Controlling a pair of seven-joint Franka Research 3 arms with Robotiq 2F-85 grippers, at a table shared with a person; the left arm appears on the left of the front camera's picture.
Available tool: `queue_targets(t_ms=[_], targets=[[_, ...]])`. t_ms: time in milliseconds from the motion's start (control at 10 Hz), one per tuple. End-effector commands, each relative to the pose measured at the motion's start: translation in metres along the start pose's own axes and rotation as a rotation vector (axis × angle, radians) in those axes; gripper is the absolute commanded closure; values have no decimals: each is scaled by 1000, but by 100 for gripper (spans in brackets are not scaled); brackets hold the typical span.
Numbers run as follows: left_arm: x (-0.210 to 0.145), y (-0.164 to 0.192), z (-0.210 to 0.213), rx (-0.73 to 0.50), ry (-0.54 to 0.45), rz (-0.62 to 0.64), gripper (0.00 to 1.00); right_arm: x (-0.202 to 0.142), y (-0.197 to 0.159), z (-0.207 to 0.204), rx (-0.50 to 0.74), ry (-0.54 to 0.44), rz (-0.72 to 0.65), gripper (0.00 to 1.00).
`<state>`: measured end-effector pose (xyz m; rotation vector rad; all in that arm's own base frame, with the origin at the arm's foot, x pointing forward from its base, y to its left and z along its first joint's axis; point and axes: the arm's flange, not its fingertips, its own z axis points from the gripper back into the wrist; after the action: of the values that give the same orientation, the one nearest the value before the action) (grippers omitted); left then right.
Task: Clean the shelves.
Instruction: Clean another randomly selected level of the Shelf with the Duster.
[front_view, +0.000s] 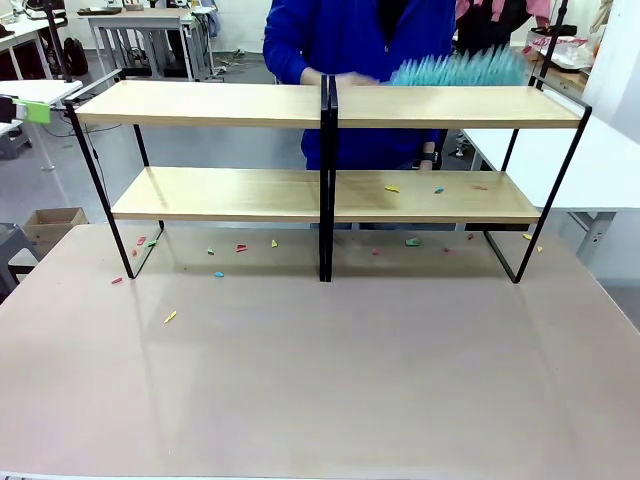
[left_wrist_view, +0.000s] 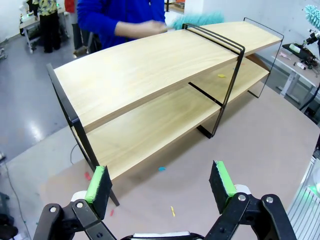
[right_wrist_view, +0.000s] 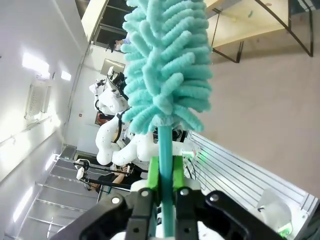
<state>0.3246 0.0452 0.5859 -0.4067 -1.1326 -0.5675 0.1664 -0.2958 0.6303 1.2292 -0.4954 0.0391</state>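
Your left gripper (left_wrist_view: 159, 180) stands wide open and empty, facing the two light-wood two-tier shelves (left_wrist_view: 150, 70) in thin black tube frames, which sit side by side on the beige table (front_view: 320, 380) just ahead of it, untouched. Your right gripper (right_wrist_view: 163, 175) is clamped on the handle of a fluffy teal duster (right_wrist_view: 167, 65), well apart from the shelves. A person in blue (front_view: 350, 40) holds a second teal duster (front_view: 460, 68) on the top board.

The shelves (front_view: 200, 103) stand upright side by side across the far half of the table (front_view: 320, 380), their thin black tube frames touching at the middle to make one long run. Each carries two long light-wood boards, one above the other, level. A few small coloured scraps (front_view: 392, 188) lie on the right unit's lower board.
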Motion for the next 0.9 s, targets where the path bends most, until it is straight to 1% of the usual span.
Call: queue_targets(t_ms=[0, 500, 600, 700, 800], targets=[[0, 1, -1, 1, 5, -1, 0, -1, 4, 0, -7, -1, -19, 88], [0, 1, -1, 1, 5, -1, 0, -1, 4, 0, -7, -1, -19, 88], [0, 1, -1, 1, 5, -1, 0, 0, 0, 0, 0, 0, -1, 88], [0, 1, -1, 1, 5, -1, 0, -12, 3, -22, -79, 107, 32, 88], [0, 1, -1, 1, 5, -1, 0, -29, 3, -44, -92, 187, 67, 88]])
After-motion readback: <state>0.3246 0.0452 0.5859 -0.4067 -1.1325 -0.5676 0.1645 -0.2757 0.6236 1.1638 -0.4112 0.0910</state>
